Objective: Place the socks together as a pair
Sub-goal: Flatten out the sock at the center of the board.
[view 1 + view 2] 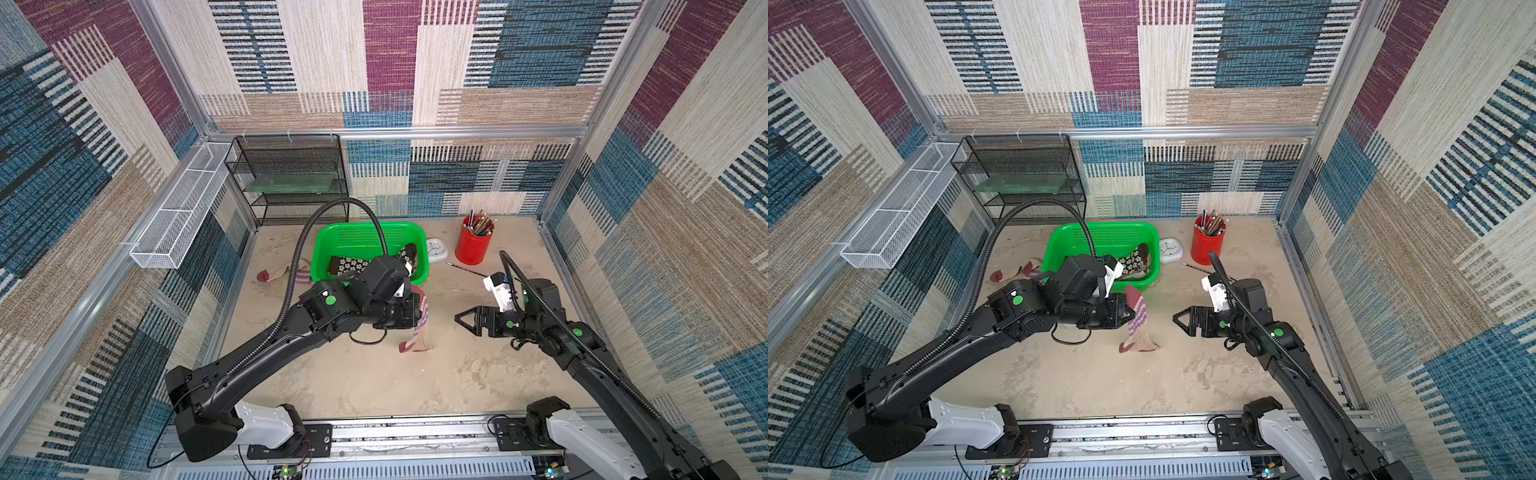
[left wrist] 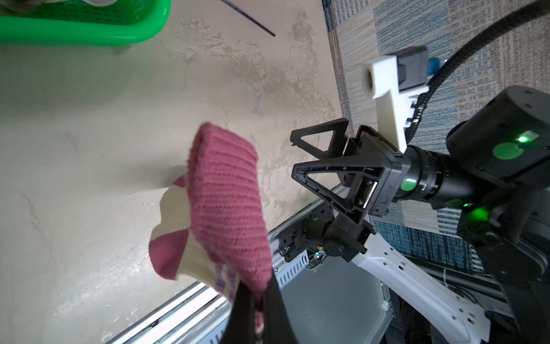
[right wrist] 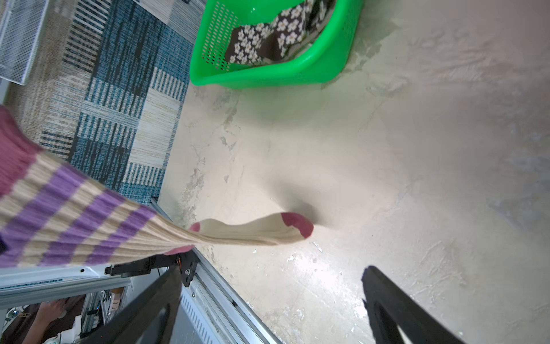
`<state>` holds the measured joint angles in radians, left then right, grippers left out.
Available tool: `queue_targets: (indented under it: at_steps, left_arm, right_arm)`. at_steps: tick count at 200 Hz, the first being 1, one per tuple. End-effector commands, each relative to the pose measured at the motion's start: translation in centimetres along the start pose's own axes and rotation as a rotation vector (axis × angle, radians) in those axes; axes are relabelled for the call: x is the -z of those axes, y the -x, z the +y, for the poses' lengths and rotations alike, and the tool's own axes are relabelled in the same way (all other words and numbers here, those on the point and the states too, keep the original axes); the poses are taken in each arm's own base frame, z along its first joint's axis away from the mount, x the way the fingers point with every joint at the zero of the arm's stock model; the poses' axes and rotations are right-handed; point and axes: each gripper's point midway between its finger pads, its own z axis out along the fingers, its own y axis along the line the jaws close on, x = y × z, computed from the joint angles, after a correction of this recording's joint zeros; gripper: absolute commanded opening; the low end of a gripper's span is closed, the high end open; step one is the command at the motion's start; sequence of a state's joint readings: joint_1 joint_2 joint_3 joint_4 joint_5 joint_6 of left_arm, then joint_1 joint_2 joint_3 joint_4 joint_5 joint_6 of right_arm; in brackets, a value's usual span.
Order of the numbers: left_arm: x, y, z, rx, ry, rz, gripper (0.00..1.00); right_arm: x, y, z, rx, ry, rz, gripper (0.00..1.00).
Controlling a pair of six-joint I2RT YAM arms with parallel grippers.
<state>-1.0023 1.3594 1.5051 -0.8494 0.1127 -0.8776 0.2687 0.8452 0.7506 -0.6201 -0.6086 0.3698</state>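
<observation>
**Sock station: one striped sock in the left gripper**

Reference piece: the green basket, sitting toward the back of the table.

1. Left gripper: it is clamping tight on the maroon cuff of a striped sock, just off the basket's near right corner.
2. Striped sock (cream, purple bands, maroon cuff, heel and toe): it is hanging down from the closed jaws, and its toe end is reaching the tabletop or nearly so. Contact cannot be told.
3. Right gripper: it is hovering to the right of the basket's near side, well apart from it. Its jaws are standing wide and holding nothing. Its tips are pointing at the hanging sock, with a gap between them.
4. Second striped sock: it is lying crumpled on the table just beside the basket's left wall.
5. Daisy socks: dark brown with white flowers, they are lying inside the basket along its near wall.
6. White clock: it is lying just beside the basket's right wall.
7. Red cup: it is standing farther right of the basket, past the clock, and is holding pencils.
8. Loose pencil: it is lying on the table right of the basket, near the cup's foot.
9. Black mesh shelf: it is standing behind and to the left of the basket.
</observation>
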Motion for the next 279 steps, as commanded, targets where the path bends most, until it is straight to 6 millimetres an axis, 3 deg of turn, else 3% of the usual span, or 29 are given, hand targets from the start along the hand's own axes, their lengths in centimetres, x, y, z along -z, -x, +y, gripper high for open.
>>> queue_targets:
  at_steps: [1, 26, 59, 139, 164, 200, 226, 262, 279]
  left_arm:
    - [-0.1, 0.4, -1.4, 0.077, -0.007, -0.057, 0.0]
    - [-0.3, 0.0, -2.4, 0.11, -0.01, -0.077, 0.0]
    - [-1.6, -0.9, -1.4, 0.183, -0.018, -0.098, 0.0]
    - [-1.7, 1.1, 10.2, 0.329, 0.134, -0.227, 0.0]
    - [-1.8, 1.6, 12.2, 0.34, 0.168, -0.228, 0.0]
    - [-2.7, 0.7, 16.1, 0.379, 0.242, -0.229, 0.0]
    - [-2.5, -0.6, 18.7, 0.375, 0.31, -0.23, 0.0]
    - [-2.4, -3.1, 23.0, 0.409, 0.379, -0.226, 0.01]
    - [-2.6, -4.0, 24.8, 0.428, 0.402, -0.212, 0.02]
  right_arm:
    - [1.1, 0.5, 0.5, 0.02, -0.014, -0.026, 0.96]
    - [1.9, 0.7, 0.7, 0.03, -0.018, -0.041, 0.96]
    - [1.7, 0.4, 0.1, 0.014, -0.029, -0.026, 0.96]
    - [-1.2, -2.3, -0.3, -0.077, 0.045, 0.091, 0.97]
    - [-2.1, -3.5, 1.4, -0.055, 0.082, 0.144, 0.97]
    - [-4.5, -6.2, 1.6, -0.088, 0.032, 0.223, 0.98]
    - [-6.4, -7.0, 0.5, -0.127, -0.053, 0.243, 0.85]
    - [-9.2, -7.2, -0.7, -0.135, -0.135, 0.262, 0.44]
    - [-10.6, -7.5, -0.4, -0.122, -0.152, 0.291, 0.31]
